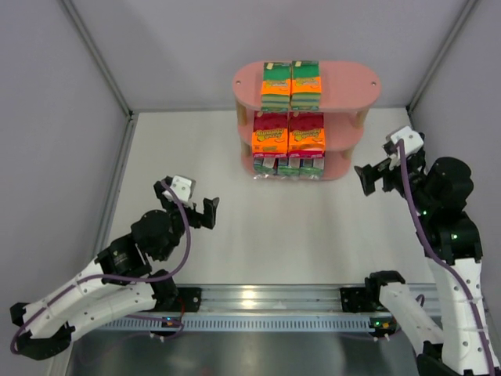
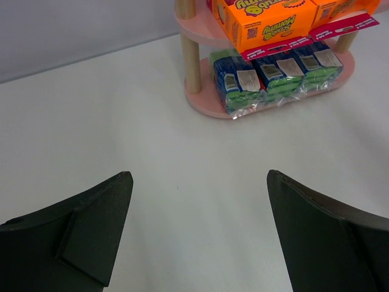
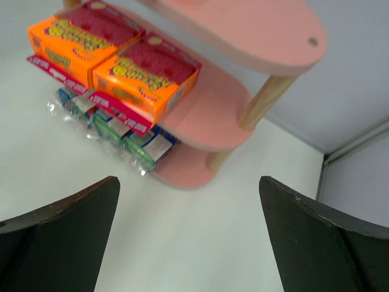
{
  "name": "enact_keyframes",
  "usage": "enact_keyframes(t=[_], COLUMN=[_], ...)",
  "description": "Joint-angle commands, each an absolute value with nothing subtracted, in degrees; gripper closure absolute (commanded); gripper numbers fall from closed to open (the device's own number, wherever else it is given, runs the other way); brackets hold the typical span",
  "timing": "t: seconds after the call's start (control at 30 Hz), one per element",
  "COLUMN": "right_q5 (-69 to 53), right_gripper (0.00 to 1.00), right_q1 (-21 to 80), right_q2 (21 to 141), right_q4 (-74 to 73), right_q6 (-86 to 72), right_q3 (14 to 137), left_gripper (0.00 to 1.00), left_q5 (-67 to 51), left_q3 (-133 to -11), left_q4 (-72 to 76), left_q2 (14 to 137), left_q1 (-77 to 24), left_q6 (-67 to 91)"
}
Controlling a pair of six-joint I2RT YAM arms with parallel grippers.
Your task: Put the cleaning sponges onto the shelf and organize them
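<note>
I see shelf (image 1: 352,82) at counter's (image 1: 258,243) far edge, green-and-orange sponges (image 1: 292,84) on top, orange-and-magenta sponges (image 1: 288,131) mid-tier, blue sponges (image 1: 287,165) lowest, left fingers (image 2: 91,237) and right fingers (image 3: 67,237) wide, empty

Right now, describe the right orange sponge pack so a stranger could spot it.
Find the pink three-tier shelf at the table's far end. Its middle board holds two orange-and-magenta packs side by side. Yours is the right-hand pack, beside the board's bare end.
</note>
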State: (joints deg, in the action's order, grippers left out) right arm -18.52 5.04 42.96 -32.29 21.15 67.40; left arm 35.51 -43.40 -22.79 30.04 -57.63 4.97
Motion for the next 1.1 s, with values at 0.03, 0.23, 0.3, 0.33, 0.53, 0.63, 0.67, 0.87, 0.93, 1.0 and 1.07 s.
enact_keyframes(t=[0.03,0.23,0.3,0.33,0.53,0.63,0.67,0.87,0.93,1.0,1.07], right_q5=[-16.62,-8.19,-7.47,-7.56,-3.79,-1.59,-1.58,-0.26,-0.18,-0.26,-1.05], right_gripper=[0.00,0.00,0.00,0.01,0.01,0.00,0.01,0.01,0.01,0.00,0.00], right_q1=[3.96,2.11,1.32,1.23,-2.72,-3.16,-3.25,-3.43,-4.21,-4.74,-5.62], right_q2=[37.29,29.64,28.92,28.74,27.77,27.34,27.33,26.90,26.28,26.10,26.10], right_q4=[-36.48,-31.83,-30.15,-29.71,-23.30,-21.54,-21.36,-20.83,-20.74,-20.92,-21.09], right_q6=[16.55,8.63,7.56,6.17,1.50,0.35,-1.48,-2.81,-3.16,-3.69,-3.95], right_q3=[60.66,50.55,47.47,46.68,40.79,37.98,37.97,38.23,38.06,38.14,38.14], left_gripper=[0.02,0.02,0.02,0.02,0.02,0.02,0.02,0.02,0.02,0.02,0.02], left_q5=[39.90,41.05,41.13,41.22,41.31,41.40,41.40,40.78,40.78,40.87,40.96], left_q3=[-45.79,-44.91,-44.04,-43.69,-40.78,-40.52,-40.34,-40.34,-40.34,-40.25,-40.08], left_q4=[-23.81,-24.08,-24.08,-24.08,-23.99,-23.99,-23.99,-23.99,-23.99,-24.08,-24.08], left_q2=[32.25,33.40,33.40,33.22,31.99,32.08,32.17,33.66,33.58,33.23,32.78], left_q1=[-57.48,-57.48,-57.48,-57.48,-57.48,-57.48,-57.48,-57.48,-57.48,-57.48,-57.39], left_q6=[2.38,1.41,1.58,1.84,2.55,2.64,2.46,2.37,2.37,2.37,2.37])
